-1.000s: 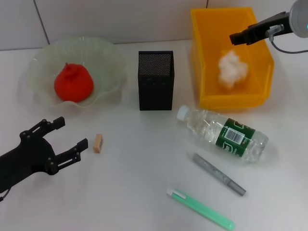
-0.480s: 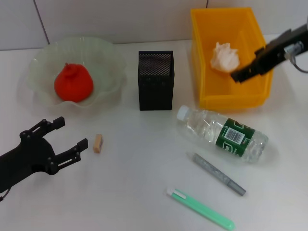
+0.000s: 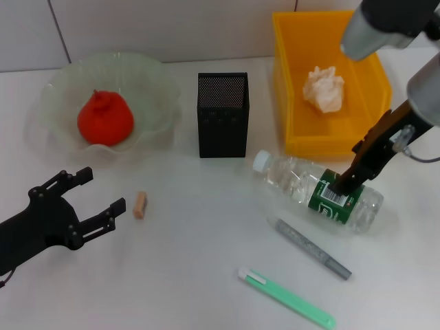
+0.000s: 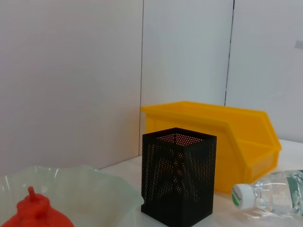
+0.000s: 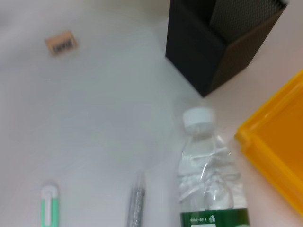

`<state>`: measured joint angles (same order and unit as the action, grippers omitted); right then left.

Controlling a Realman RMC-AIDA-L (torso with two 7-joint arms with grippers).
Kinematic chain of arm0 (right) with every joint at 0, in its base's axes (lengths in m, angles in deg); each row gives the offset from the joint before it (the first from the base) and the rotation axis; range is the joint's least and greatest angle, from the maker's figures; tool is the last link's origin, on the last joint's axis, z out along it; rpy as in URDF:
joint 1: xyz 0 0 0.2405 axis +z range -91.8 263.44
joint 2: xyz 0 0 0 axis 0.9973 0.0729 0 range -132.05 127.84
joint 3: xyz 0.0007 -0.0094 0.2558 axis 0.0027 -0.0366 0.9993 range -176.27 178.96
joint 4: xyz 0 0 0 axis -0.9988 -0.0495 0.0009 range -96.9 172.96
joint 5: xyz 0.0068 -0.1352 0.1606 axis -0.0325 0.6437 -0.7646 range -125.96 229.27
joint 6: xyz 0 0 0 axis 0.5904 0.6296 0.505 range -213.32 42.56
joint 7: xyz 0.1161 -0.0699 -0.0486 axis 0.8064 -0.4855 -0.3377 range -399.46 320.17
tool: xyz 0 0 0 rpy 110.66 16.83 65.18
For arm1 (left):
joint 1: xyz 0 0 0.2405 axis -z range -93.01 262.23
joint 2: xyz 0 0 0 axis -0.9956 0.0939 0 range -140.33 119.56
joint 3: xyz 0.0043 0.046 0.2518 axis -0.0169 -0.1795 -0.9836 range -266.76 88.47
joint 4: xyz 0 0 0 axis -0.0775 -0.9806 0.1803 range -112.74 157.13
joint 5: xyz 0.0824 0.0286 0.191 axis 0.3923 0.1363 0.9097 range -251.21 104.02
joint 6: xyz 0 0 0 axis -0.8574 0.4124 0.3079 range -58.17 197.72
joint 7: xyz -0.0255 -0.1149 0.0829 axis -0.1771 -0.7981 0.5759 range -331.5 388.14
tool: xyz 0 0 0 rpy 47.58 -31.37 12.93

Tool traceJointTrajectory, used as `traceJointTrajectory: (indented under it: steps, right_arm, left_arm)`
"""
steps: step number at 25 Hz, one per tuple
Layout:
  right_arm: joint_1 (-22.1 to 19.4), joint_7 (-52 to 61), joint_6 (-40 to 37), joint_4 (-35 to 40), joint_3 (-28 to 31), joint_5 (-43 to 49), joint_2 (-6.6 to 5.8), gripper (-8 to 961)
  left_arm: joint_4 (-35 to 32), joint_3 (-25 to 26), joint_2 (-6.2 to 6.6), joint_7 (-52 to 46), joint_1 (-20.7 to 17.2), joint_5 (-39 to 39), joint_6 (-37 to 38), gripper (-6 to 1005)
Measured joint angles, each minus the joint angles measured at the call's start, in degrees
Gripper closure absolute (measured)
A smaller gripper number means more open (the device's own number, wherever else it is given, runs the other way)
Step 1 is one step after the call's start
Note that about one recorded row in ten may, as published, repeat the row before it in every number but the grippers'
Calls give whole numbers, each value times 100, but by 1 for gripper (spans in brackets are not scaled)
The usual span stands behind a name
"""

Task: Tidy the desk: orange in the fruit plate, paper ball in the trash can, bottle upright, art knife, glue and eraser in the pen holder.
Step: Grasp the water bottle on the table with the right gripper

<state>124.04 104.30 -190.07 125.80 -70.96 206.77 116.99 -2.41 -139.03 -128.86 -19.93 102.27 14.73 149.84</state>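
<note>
The orange [image 3: 104, 118] sits in the fruit plate [image 3: 55, 89]. The paper ball [image 3: 323, 88] lies inside the yellow trash can [image 3: 292, 103]. Lying on its side is the bottle [image 3: 302, 185], cap toward the pen holder [image 3: 222, 117]. My right gripper [image 3: 344, 182] hangs open just over the bottle's green label, holding nothing. The tan eraser [image 3: 140, 204] lies close to my open left gripper [image 3: 102, 189] at the front left. The grey glue stick [image 3: 313, 249] and the green art knife [image 3: 285, 297] lie flat in front of the bottle.
The right wrist view shows the bottle [image 5: 210, 175], pen holder [image 5: 218, 47], eraser [image 5: 61, 43] and a trash can corner [image 5: 279, 156]. The left wrist view shows the pen holder [image 4: 179, 175] in front of the trash can [image 4: 222, 137].
My right gripper left the trash can, where the paper ball settled, and dropped forward to the bottle's label. The left arm has not moved.
</note>
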Motion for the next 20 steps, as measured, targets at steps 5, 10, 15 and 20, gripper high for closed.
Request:
traceJointTrajectory:
  steps: [5, 10, 15, 20]
  right_arm:
    - [65, 0, 336, -508, -146, 35, 6, 119]
    - [125, -6, 530, -835, -207, 93, -2, 120]
    - [187, -8, 811, -1150, -333, 302, 3, 121]
    - [261, -6, 1044, -1537, -359, 312, 9, 123]
  left_arm:
    - [0, -4, 0, 0, 0, 0, 0, 142]
    - [0, -4, 0, 0, 0, 0, 1, 142]
    - [0, -4, 0, 0, 4, 0, -3, 143]
    - [0, -4, 0, 0, 7, 0, -14, 143]
